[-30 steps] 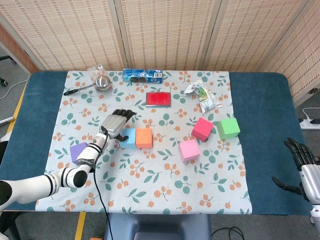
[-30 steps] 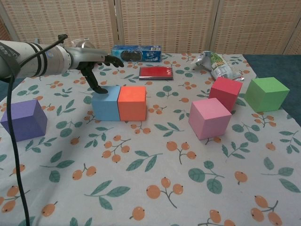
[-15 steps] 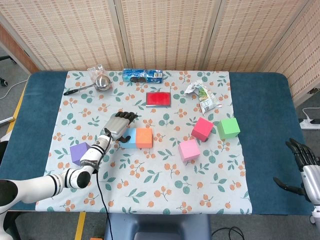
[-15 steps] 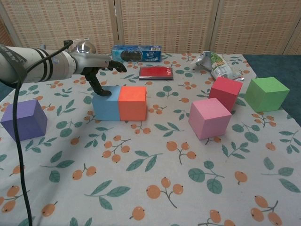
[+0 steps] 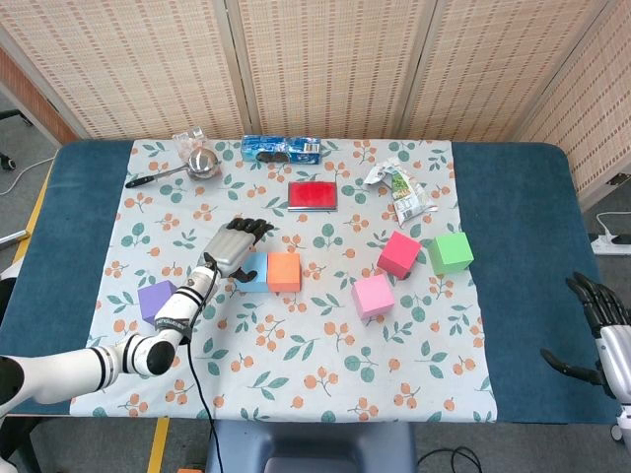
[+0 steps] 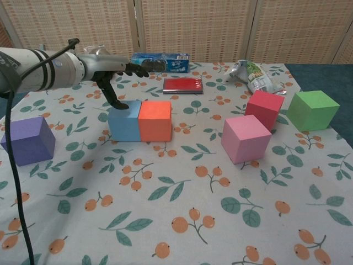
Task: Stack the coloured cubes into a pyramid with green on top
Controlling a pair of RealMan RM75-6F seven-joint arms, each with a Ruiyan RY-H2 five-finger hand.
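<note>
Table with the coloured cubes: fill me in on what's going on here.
The robot is meant to build a pyramid with green on top, and nothing is stacked yet. Its left hand hovers open over the blue cube, a fingertip about at its top edge. The blue cube sits flush against the orange cube. The purple cube, pink cube, red cube and green cube lie scattered singly on the cloth. The right hand waits open off the table's edge.

Woven folding screen (image 5: 325, 64) behind table (image 5: 513, 197)
</note>
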